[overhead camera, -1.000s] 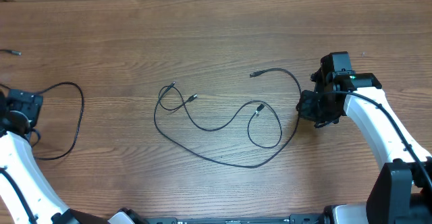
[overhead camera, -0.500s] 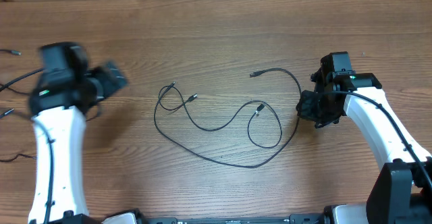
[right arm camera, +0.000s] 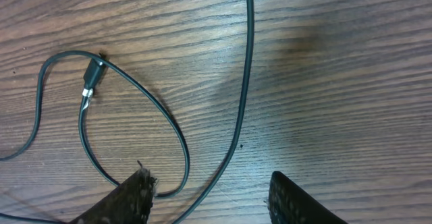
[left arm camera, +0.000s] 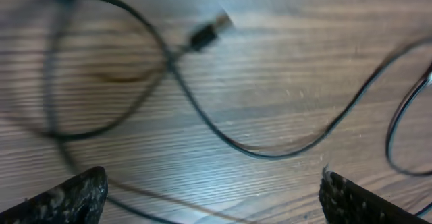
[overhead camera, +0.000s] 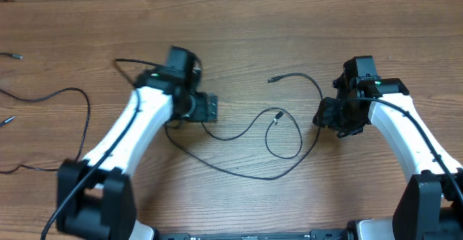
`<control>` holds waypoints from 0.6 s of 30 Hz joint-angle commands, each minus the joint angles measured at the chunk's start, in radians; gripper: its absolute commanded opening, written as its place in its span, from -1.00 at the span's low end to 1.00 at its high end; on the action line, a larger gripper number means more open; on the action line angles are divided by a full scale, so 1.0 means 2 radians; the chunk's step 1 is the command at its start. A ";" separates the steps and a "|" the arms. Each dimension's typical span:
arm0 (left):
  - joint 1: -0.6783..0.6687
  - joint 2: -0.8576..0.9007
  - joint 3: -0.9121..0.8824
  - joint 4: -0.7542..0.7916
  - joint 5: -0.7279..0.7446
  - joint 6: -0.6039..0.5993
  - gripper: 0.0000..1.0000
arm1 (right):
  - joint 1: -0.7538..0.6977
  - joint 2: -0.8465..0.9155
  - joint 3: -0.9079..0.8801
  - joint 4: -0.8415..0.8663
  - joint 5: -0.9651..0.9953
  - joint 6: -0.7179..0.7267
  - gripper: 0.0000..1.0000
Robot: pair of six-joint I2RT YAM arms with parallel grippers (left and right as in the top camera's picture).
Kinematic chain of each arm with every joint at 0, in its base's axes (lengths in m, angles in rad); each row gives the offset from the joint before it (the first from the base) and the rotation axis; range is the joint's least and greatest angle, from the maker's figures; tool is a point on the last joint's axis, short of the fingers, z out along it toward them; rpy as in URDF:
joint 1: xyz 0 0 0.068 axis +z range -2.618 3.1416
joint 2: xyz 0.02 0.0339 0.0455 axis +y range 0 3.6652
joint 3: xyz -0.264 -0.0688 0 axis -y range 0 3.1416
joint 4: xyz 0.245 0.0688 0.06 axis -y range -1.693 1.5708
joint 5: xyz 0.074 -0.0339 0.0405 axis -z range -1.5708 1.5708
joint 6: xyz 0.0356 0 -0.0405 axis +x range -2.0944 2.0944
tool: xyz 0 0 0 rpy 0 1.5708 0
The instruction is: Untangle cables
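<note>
The cables (overhead camera: 275, 176) sprawl across the table's (overhead camera: 231, 23) middle — one loose cord (overhead camera: 87, 117) lies apart (far left)

We can find no words, numbers, brands or signs to read in any of the views.
</note>
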 commanded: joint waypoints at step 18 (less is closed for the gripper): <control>0.047 0.026 0.036 0.003 -0.130 -0.067 1.00 | 0.002 -0.003 -0.003 0.002 -0.001 -0.002 0.08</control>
